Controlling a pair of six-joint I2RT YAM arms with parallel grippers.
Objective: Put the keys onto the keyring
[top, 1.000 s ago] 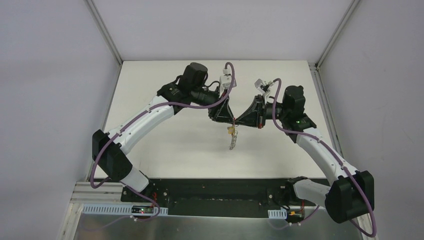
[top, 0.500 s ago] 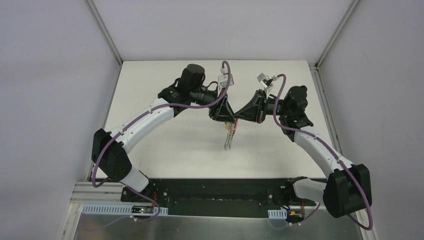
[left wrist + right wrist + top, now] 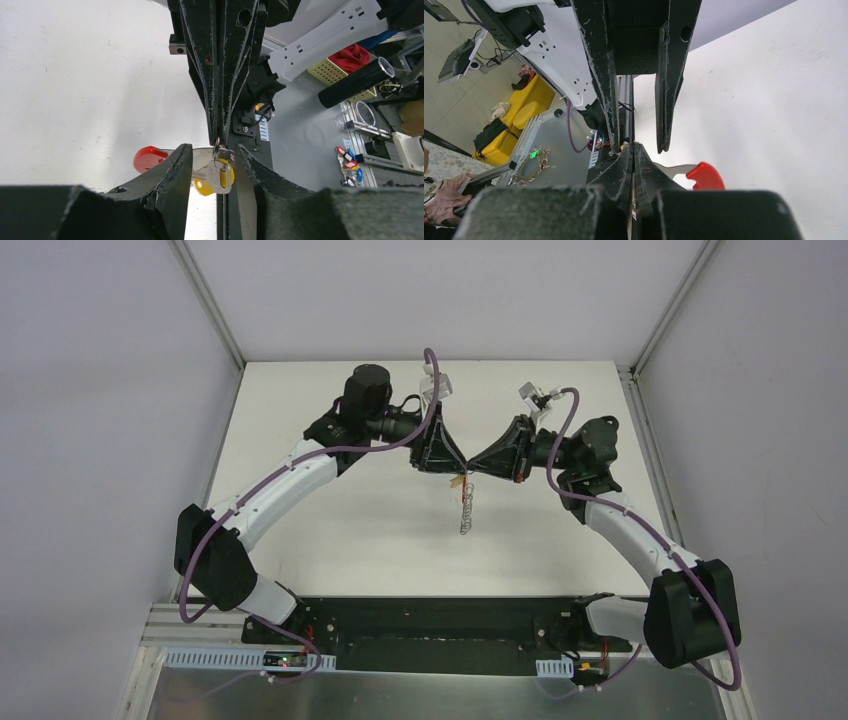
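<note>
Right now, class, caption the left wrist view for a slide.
Yellow-headed key inside the parted left gripper, under the shut right gripper.

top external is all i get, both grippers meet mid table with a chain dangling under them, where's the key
Observer: The left wrist view shows the key, yellow head, sitting between the jaws of the left gripper, which stand apart.
Operator: is it gripped
Observer: Cannot tell; the key nearly fills the gap between them.
Operator: and the right one
Observer: The jaws of the right gripper are shut on a thin silvery bit of the keyring, just above the key.
</note>
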